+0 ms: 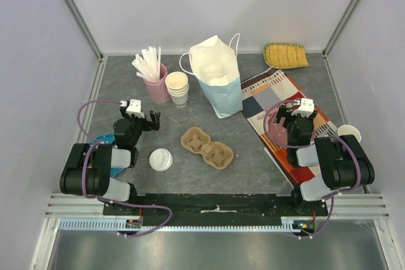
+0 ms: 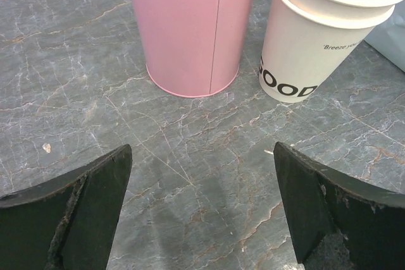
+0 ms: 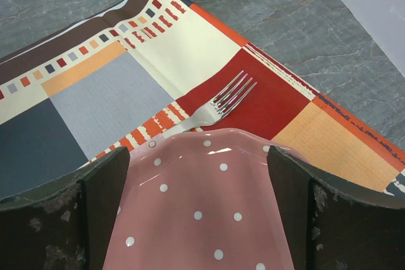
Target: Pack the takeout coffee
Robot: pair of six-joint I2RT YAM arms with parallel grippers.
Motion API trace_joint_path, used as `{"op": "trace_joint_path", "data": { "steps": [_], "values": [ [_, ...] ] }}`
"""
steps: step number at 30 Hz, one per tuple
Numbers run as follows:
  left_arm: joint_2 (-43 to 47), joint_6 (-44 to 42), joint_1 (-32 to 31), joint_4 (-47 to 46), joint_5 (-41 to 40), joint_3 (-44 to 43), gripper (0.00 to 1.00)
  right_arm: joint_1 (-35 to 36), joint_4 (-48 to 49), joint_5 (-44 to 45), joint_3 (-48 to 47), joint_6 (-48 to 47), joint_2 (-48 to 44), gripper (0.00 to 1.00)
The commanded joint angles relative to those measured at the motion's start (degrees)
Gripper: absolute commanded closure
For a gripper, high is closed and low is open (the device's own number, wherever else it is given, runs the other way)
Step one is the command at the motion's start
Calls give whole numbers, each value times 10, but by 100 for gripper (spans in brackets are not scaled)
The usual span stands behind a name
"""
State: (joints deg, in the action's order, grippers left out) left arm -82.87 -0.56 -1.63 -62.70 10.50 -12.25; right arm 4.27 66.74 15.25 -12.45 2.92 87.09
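Loose round white cup lids lie on the table just right of my left arm's base. They do not show in either wrist view. My left gripper is open and empty, low over bare table beyond the lids, also seen in the left wrist view. A brown cardboard cup carrier lies at mid table. A light blue paper bag stands open behind it. My right gripper is open and empty over a pink dotted plate.
A pink cup of white sticks and a stack of lidless paper cups stand ahead of the left gripper. A patterned placemat with a fork, a wicker tray and a white round thing are at right.
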Motion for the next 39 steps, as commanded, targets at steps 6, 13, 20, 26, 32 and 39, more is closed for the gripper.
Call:
{"op": "trace_joint_path", "data": {
  "steps": [6,13,20,26,32,39],
  "values": [
    [6,-22,0,-35,-8,0,0,-1,-34,28,-12,12,-66,2],
    [164,-105,0,194,199,-39,0,-1,-239,-5,-74,27,-198,2],
    [292,-52,-15,343,263,-107,0,-1,-348,-65,-151,79,-238,2],
    [321,-64,-40,554,213,-213,0,1,-476,-139,-241,127,-245,5],
    [229,-39,-47,800,138,-355,0,60,-660,-180,-338,132,-213,9],
    [167,-21,-66,917,152,-464,10,108,-704,-172,-343,147,-233,10]
  ]
}}
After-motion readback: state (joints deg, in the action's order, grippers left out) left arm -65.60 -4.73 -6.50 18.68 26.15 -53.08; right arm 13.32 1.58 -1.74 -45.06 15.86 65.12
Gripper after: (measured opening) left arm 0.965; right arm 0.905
